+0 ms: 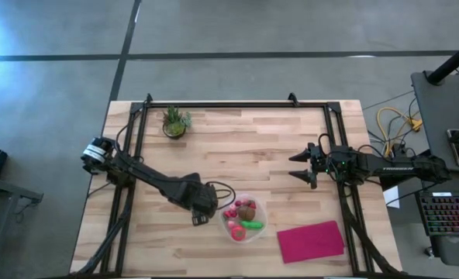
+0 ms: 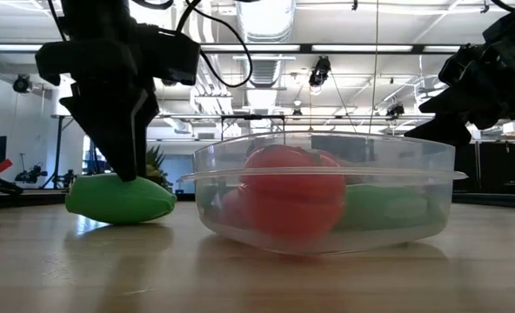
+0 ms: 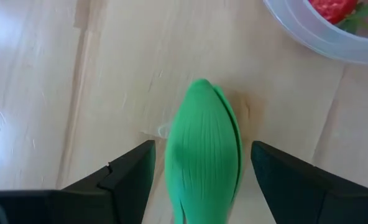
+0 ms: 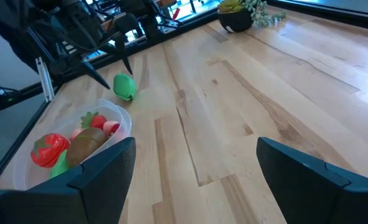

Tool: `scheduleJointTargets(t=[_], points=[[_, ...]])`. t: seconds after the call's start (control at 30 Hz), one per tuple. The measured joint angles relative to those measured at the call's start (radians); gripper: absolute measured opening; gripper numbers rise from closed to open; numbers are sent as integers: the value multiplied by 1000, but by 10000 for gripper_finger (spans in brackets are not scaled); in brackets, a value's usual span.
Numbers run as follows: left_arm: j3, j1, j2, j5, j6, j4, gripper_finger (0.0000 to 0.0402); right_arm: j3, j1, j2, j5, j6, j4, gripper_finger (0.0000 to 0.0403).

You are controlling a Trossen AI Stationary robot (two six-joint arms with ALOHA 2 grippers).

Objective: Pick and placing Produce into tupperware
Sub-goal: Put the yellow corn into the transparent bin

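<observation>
A green elongated produce piece lies on the wooden table just left of the round clear tupperware. My left gripper points down over it, open. Its two fingers stand on either side of the piece with a narrow gap on each side. In the low view the fingers reach down to the piece. The tupperware holds a brown oval, a green piece and red and pink pieces. My right gripper is open and empty above the table's right half.
A magenta cloth lies flat near the front right. A small potted plant stands at the back left. Black frame rails run along the table's back and sides. Bare wood lies between the two arms.
</observation>
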Motion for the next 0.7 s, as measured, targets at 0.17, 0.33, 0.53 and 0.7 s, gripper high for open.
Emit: scheduleJointTargets(t=[0.17,0.33,0.53,0.7], points=[[0,-6,0,0,-2,-4,250,0,0,0,0,0,0,327],[-2,-17,0,0,1,-4,250,0,0,0,0,0,0,327],[-12,-20,0,-5,23,1,250,0,0,0,0,0,0,327],[-40,-20,0,-10,25,40,250,0,0,0,0,0,0,327]])
